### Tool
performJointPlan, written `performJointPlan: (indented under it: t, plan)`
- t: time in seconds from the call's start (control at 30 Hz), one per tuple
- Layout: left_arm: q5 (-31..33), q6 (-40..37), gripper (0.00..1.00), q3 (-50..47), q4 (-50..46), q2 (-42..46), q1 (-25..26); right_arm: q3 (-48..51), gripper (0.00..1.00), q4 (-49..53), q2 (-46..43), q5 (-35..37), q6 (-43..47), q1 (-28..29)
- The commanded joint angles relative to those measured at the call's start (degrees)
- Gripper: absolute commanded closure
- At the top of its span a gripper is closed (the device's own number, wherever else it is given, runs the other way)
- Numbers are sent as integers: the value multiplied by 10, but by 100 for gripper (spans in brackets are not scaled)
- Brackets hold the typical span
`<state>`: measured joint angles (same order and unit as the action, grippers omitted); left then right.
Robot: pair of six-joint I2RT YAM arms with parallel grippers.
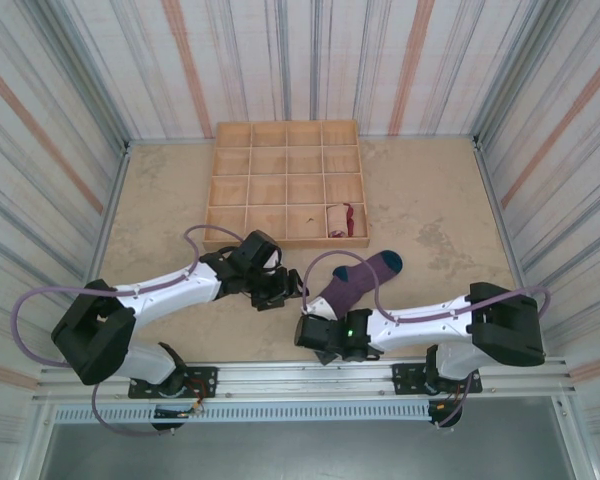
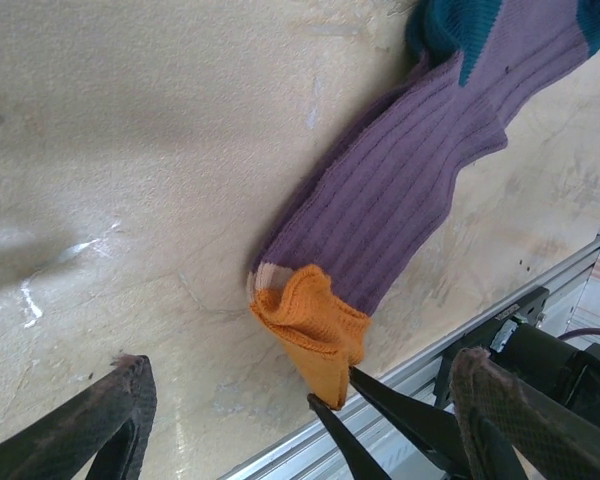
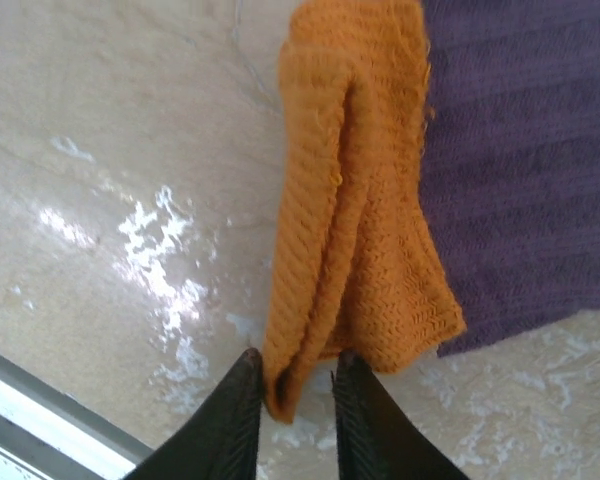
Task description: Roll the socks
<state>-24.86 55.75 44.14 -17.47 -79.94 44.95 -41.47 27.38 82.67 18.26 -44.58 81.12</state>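
Pinching the orange cuff (image 3: 350, 200) of the purple sock (image 1: 358, 280) in my right gripper (image 3: 298, 375), I am squeezing its folded edge between both fingers. The sock is lying flat on the table (image 1: 430, 220) between my arms, near the wooden tray (image 1: 286, 127). My left gripper (image 1: 283, 290) is hovering spread beside the cuff. In my judgement, rolling well is requiring an even turn toward the sock's far end, with the left steadying the leg.

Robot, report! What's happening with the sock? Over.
Left gripper open. Right gripper pinching orange cuff of purple sock. Cream sock away in tray.
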Motion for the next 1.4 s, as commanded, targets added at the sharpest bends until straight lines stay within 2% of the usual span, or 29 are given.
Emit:
performJointPlan:
  t: [0.0, 0.17, 0.37, 0.5, 0.8, 1.1, 1.37]
  plan:
    - [10, -6, 21, 7, -22, 14, -4, -23, 79, 17, 7, 36, -8, 4]
    - [9, -7, 21, 7, -23, 13, -4, -23, 85, 1, 0, 23, 2, 2]
    - [8, -8, 22, 6, -20, 11, -4, -20, 100, 0, -4, 9, 3, -9]
    - [6, -15, 23, 6, -20, 7, -4, -19, 100, 0, -23, -15, 8, -24]
    - [4, -13, 33, -5, -7, -1, -3, 7, 100, -10, -71, -108, 16, -97]
    - [15, -11, 38, -2, 5, -30, 21, 41, 100, -56, -65, -183, 11, -164]
    - [45, -1, 42, -5, 16, -47, 46, 50, 100, -87, -42, -228, 13, -197]
